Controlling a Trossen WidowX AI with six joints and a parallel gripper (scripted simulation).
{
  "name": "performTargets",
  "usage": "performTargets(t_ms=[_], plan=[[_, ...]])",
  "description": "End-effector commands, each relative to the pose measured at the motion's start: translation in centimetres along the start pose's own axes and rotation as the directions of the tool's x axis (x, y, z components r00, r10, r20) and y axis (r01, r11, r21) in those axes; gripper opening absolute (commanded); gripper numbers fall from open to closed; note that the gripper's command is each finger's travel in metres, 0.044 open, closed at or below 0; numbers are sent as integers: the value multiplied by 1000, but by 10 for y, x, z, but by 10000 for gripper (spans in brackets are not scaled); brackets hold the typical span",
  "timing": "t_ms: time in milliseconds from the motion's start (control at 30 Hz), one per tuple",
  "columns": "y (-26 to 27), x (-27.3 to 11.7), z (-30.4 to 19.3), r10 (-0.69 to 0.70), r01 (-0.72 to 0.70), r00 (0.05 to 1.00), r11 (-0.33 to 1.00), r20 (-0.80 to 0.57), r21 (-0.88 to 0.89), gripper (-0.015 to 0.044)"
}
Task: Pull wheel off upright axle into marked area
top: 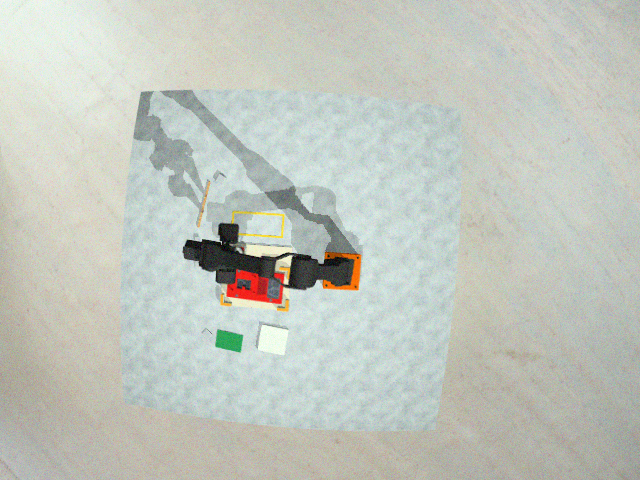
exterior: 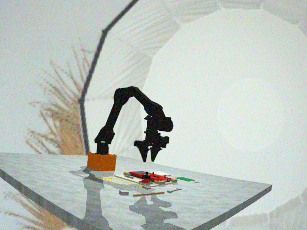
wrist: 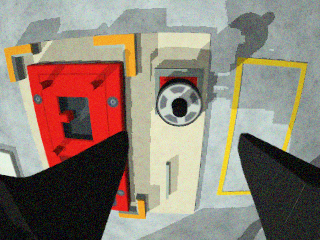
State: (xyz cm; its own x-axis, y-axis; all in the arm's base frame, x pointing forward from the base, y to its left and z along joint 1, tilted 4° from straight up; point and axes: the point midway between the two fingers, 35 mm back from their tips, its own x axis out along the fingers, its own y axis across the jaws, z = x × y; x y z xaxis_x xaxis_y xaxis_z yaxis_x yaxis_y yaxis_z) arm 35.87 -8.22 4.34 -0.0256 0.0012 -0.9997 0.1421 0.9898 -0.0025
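Observation:
The wheel (exterior: 146,176) (wrist: 166,103) sits over a small red block (wrist: 163,80) (exterior: 145,180) on the cream board (top: 266,250) (wrist: 185,160). In the wrist view it has a pale spoked face and a black centre; where the axle ends there is hard to tell. In the top view the arm mostly hides it. My gripper (exterior: 148,161) (wrist: 183,140) is open and empty, pointing down well above the board, with the wheel showing between and beyond its fingertips in the wrist view. The marked area (top: 258,212) (exterior: 136,187) (wrist: 229,127) is a yellow outline beside the board, with nothing in it.
A red panel (top: 258,297) (wrist: 107,75) lies between orange corners next to the wheel. Farther off are a green plate (top: 229,341) (exterior: 184,178) and a white block (top: 272,339). A wooden stick (top: 204,203) (exterior: 148,194) and small grey block (exterior: 123,192) lie near the marked area.

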Motion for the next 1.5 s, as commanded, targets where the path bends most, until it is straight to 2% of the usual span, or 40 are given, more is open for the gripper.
performTargets(t_ms=[0,133,333,500,600,900,1100,1467], plan=[[3,2,-3,-2,2,1000,1000,-9,2,300],[3,17,-2,-2,2,1000,1000,-9,2,300],[2,70,-3,-2,2,1000,1000,-9,2,300],[1,76,-4,-2,2,1000,1000,-10,2,300],[2,72,-5,1,-1,1000,1000,-22,2,221],[2,72,-5,1,-1,1000,1000,-22,2,161],[2,71,-5,1,-1,1000,1000,-21,2,4],[2,68,-5,1,-1,1000,1000,-20,2,0]])
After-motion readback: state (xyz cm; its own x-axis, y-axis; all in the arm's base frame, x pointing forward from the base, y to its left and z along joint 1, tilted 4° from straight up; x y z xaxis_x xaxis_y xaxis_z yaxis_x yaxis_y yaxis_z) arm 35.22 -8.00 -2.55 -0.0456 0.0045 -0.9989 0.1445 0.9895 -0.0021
